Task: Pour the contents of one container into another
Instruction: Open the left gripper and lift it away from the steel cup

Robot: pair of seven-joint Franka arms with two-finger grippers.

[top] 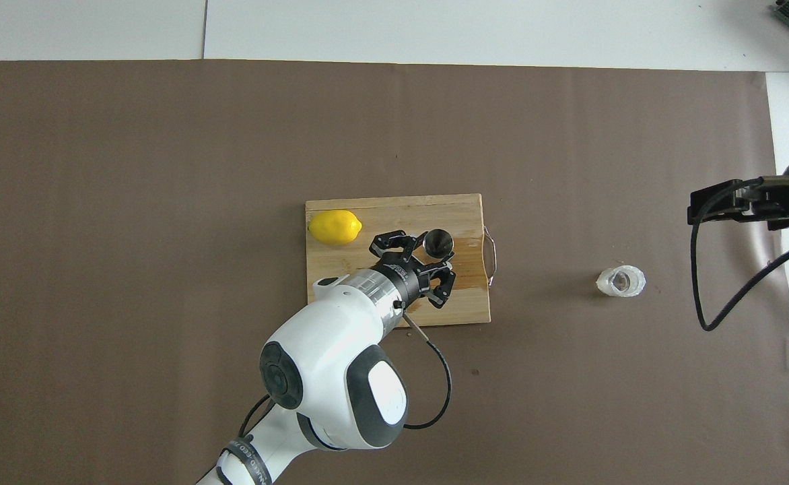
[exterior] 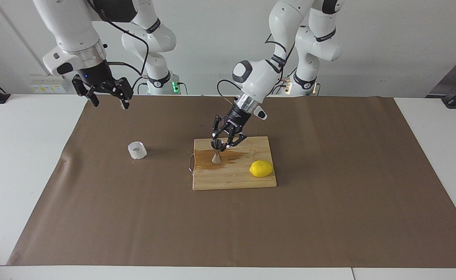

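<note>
Steel hourglass jigger [exterior: 216, 151] upright on wooden board [exterior: 234, 182], pinched by left tool [exterior: 222, 144]; clear faceted glass cup [exterior: 137, 150] nearer spread, waiting right tool [exterior: 106, 98].

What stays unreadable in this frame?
- Overhead view: the left claw and its arm cover part of the cutting board and its stain.
- Both views: any liquid in the jigger or the glass cup is too small to tell.
- Overhead view: the right claw is cut by the edge.

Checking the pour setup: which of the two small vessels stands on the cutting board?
The steel jigger, upright on the cutting board; the clear glass cup sits on the brown paper.
</note>
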